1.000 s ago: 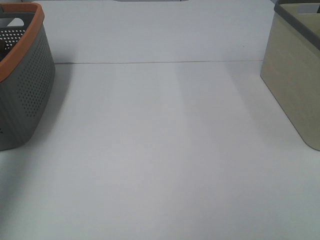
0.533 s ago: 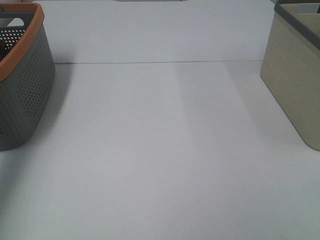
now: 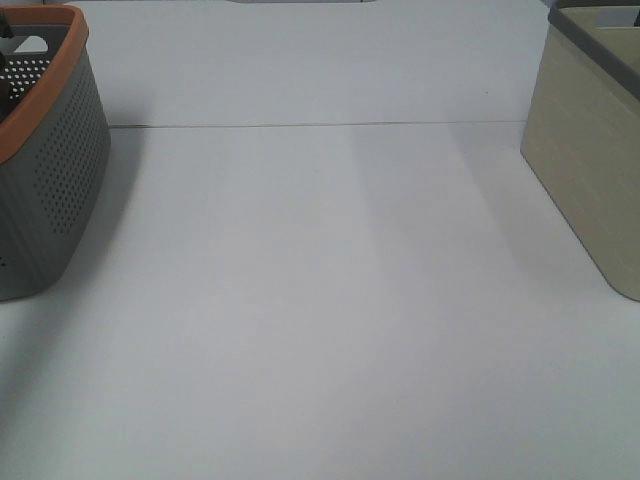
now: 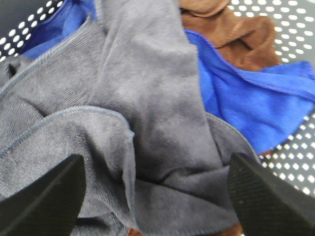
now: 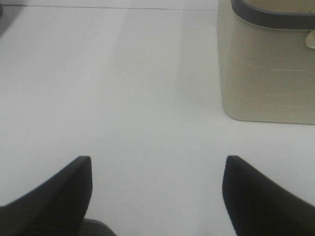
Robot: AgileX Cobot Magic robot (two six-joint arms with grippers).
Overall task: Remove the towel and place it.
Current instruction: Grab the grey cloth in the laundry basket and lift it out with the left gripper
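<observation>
The towel [image 4: 147, 98], a dark grey soft cloth with a stitched hem, lies crumpled on top of other cloths inside the perforated grey basket [image 4: 290, 162]. My left gripper [image 4: 155, 196] hangs open just over it, one black finger [image 4: 44, 196] on each side, holding nothing. In the exterior high view the basket [image 3: 50, 170] with its orange rim stands at the left edge, and the towel is hidden inside it. My right gripper [image 5: 155, 196] is open and empty above the bare white table [image 5: 123, 98].
A blue cloth [image 4: 246, 98] and a brown cloth [image 4: 231, 34] lie under and beside the towel. A beige bin [image 3: 590, 170] with a dark rim stands at the table's right edge, also seen as the beige bin [image 5: 266, 69] ahead of the right gripper.
A small dark shape now shows at the grey basket's far rim in the exterior high view. The faint shadow on the table has shifted slightly.
</observation>
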